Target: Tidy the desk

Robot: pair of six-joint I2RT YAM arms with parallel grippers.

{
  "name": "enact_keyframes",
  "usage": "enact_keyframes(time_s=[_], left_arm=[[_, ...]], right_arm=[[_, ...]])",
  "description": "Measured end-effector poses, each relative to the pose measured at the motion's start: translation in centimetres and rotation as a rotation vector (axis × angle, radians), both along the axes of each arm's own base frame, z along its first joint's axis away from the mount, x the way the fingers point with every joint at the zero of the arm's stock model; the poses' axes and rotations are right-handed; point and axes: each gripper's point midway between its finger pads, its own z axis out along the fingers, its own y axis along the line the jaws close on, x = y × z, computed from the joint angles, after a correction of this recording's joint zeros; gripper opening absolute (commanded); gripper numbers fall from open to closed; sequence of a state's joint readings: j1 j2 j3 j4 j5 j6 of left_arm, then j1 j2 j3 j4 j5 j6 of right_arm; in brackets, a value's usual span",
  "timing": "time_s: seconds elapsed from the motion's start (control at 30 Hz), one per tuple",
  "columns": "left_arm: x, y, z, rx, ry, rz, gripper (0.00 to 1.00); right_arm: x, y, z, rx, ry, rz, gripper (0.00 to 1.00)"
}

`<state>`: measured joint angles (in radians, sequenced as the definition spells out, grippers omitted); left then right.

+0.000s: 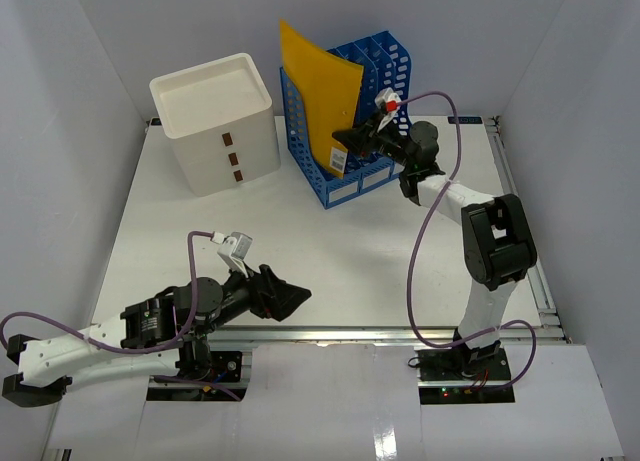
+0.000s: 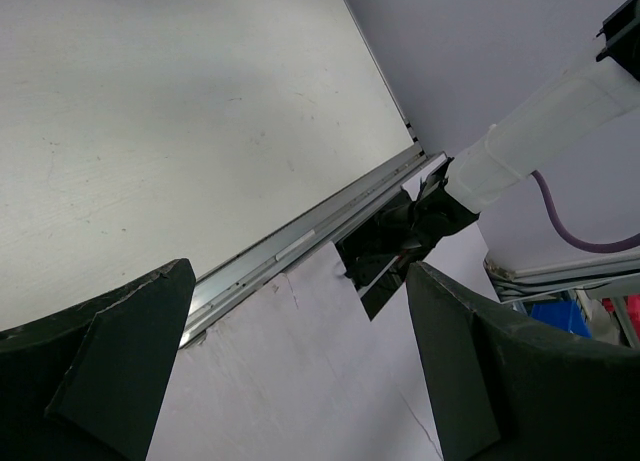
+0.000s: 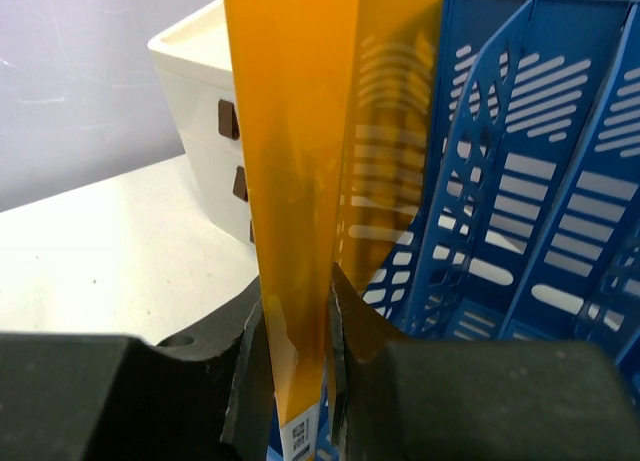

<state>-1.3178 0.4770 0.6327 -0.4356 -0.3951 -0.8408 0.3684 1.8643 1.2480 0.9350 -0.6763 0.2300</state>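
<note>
Bench (image 1: pixel 330 251), a wide flat white rectangular top with metal rails, is lying under both arms in the top view, its middle offering open room. A white plastic drawer box (image 1: pixel 215 121) is standing far left, with a blue slotted plastic file rack (image 1: pixel 372 176) just beside it. The right tool (image 1: pixel 350 139) is pinching a yellow plastic folder (image 1: pixel 318 91) upright at the rack's left end. The left tool (image 1: pixel 290 296) is hovering near the front rail.

From the left wrist, the left tool (image 2: pixel 300 381) is standing spread wide over the near metal rail (image 2: pixel 300 246).

From the right wrist, the right tool (image 3: pixel 298 371) is clamping the folder (image 3: pixel 300 131) near its lower edge. The folder's lower part is sitting inside a slot of the rack (image 3: pixel 520 181).
</note>
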Motion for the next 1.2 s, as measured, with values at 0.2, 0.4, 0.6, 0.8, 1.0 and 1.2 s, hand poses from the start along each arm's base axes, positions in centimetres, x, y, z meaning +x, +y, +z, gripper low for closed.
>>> enact_keyframes(time_s=[0.2,0.4,0.6,0.8,1.0,1.2], left_arm=[[0.0,-0.1,-0.2,-0.004,0.010,0.002,0.98],[-0.1,-0.1,-0.2,-0.004,0.013,0.001,0.98],[-0.1,-0.2,-0.3,-0.001,0.015,-0.004,0.98],[-0.2,-0.2,-0.3,-0.002,0.016,-0.007,0.98],[-0.2,-0.2,-0.5,0.002,0.017,-0.007,0.98],[-0.2,-0.1,-0.4,-0.002,0.015,-0.007,0.98]], right_arm=[[0.0,0.2,0.0,0.014,-0.058,0.036,0.08],[-0.1,0.5,-0.8,0.026,-0.080,0.077,0.08],[0.1,1.0,-1.2,0.031,-0.091,0.111,0.08],[0.0,1.0,-2.4,0.007,-0.099,0.114,0.13],[-0.3,0.6,-5.7,-0.054,-0.077,0.093,0.22],[-0.8,0.1,-6.8,-0.091,-0.056,0.069,0.50]])
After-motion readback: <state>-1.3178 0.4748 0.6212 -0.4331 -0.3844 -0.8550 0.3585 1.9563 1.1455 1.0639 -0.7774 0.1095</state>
